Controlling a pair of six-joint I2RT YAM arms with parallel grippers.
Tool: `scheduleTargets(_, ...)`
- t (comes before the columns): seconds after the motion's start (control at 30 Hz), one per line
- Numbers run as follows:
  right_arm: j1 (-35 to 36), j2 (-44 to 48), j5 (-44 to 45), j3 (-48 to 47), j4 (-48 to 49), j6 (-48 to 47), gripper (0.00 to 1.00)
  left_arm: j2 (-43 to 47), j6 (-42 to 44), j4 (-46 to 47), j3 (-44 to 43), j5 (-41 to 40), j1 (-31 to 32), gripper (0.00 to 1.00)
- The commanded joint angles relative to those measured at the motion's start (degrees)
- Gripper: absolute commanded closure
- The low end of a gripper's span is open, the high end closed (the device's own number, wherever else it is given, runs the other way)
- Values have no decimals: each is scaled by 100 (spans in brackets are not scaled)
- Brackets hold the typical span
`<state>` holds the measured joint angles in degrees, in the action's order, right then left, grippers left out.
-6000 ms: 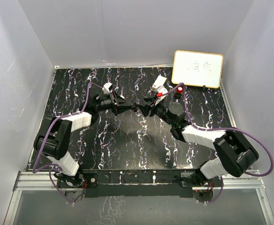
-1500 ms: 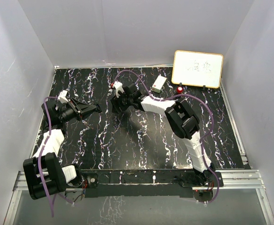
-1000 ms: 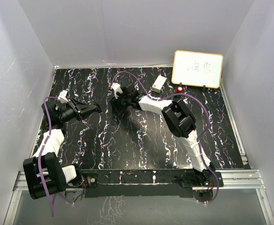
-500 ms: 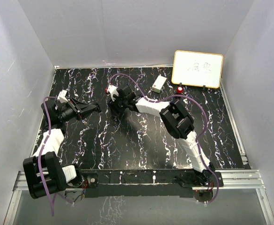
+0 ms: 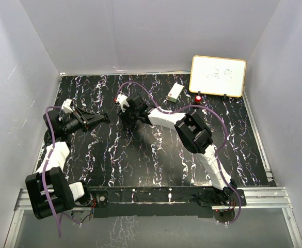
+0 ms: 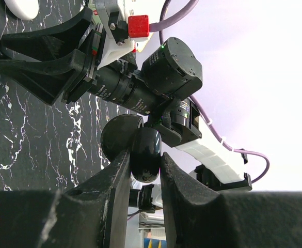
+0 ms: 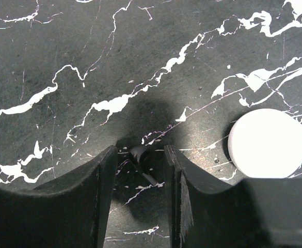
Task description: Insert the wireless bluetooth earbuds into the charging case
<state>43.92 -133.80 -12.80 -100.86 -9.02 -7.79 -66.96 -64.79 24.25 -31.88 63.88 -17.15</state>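
My left gripper (image 6: 144, 156) is shut on a black round charging case (image 6: 146, 147), held on edge above the table, its hinged lid (image 6: 118, 135) open behind it. In the top view the left gripper (image 5: 105, 118) hovers at mid-left, pointing right. My right gripper (image 5: 124, 117) points down at the table just to its right. In the right wrist view its jaws (image 7: 140, 153) stand open, straddling a small black earbud (image 7: 143, 164) that lies on the marble with a gap on each side. The other earbuds are out of view.
A white round puck (image 7: 267, 143) lies on the table just right of the right gripper's fingers. A white rectangular box (image 5: 175, 92) and a small red object (image 5: 199, 97) sit at the back. A whiteboard (image 5: 218, 76) leans at the back right corner.
The right gripper has slid left across the table and lowered, and its jaws have narrowed. The left arm, still holding the case, has also moved left.
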Motion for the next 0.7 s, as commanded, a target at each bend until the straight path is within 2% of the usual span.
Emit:
scheduleTargets(0.0,41,-131,205,-127,-96,-91,64,186,-213,-5,-172,245,-70,100)
scheduleTargets(0.47,41,-70,239,-64,-37,-84,81,192,-209,-2,-143,282,-161,100)
scheduleTargets(0.67,-37,218,-43,248,410,229,86,174,-203,10,-110,291,-188,100)
